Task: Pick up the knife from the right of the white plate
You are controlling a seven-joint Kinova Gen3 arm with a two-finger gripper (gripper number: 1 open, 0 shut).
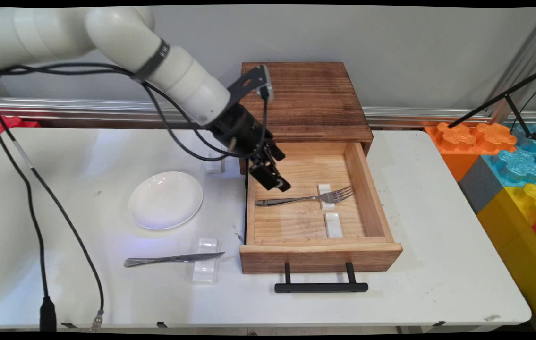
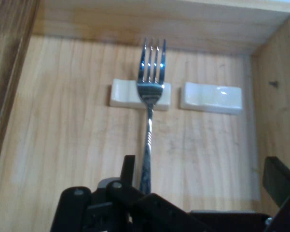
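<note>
A silver fork (image 1: 305,198) (image 2: 149,96) lies in the open wooden drawer (image 1: 372,198), its neck on a small white rest (image 1: 327,196) (image 2: 123,93). A second, empty white rest (image 1: 333,224) (image 2: 211,98) lies beside it. My gripper (image 1: 279,172) (image 2: 202,166) hangs open well above the handle end of the fork, at the drawer's left side. In the hand view the handle runs down beside the left finger (image 2: 129,169), while the right finger (image 2: 279,179) stands far off. Nothing is held.
The drawer sticks out of a dark wooden cabinet (image 1: 310,99), and its black handle (image 1: 320,286) faces the near edge. A white plate (image 1: 165,199) sits to the left, with a knife (image 1: 173,259) on a clear rest (image 1: 205,269). Coloured foam blocks (image 1: 508,160) stand at right.
</note>
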